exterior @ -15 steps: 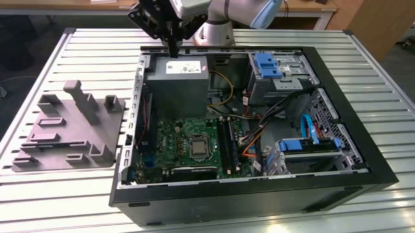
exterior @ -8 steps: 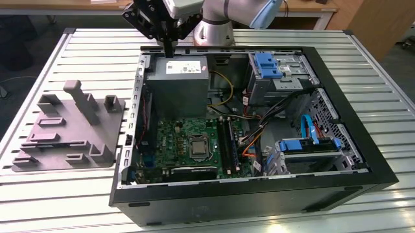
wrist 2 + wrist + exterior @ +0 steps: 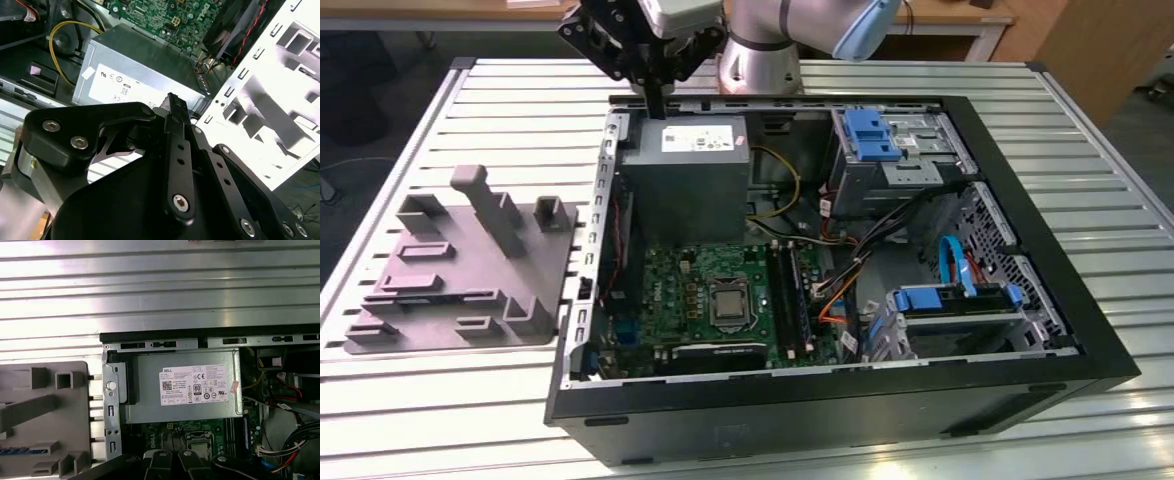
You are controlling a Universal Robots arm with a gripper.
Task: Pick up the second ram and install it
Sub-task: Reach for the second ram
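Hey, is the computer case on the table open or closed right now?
Open. The computer case has no side panel on; the exterior view looks straight in at the green motherboard and grey power supply.

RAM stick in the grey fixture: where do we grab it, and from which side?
Probably mid-length on the second ram, jaws across its two flat faces, coming down from above. In the first wrist view it appears to stand on edge in a slot of the grey fixture, showing just its long upper edge; fixture blocks beside it hinder a sideways approach.

Bright light; glare washes out the fixture and table slats; the case is shadowed inside.
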